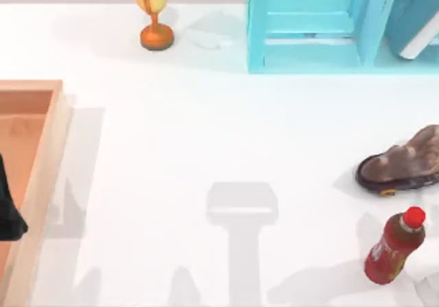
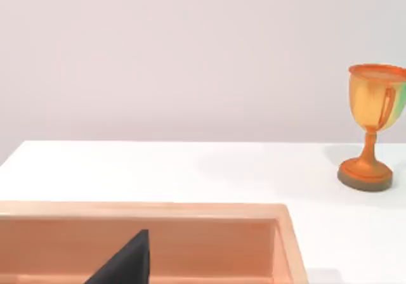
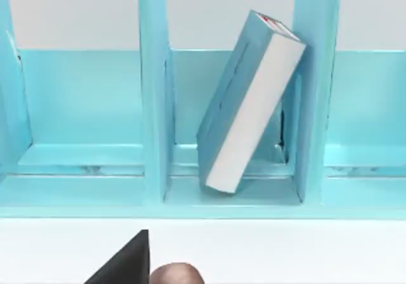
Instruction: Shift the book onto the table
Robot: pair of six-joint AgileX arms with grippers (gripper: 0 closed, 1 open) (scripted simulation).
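The book (image 3: pixel 250 103) is leaning tilted inside the cyan shelf unit (image 1: pixel 312 26) at the table's (image 1: pixel 206 142) far right corner; whether either claw is open cannot be told.

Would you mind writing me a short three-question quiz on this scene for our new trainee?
1. True or false: the book lies flat on the table.
2. Which item stands nearest the shoe: A) trophy, B) bottle, C) tray?
3. What holds the book now?

Key:
1. False; it leans tilted.
2. B.
3. The shelf, in its middle compartment as the right wrist view shows it.
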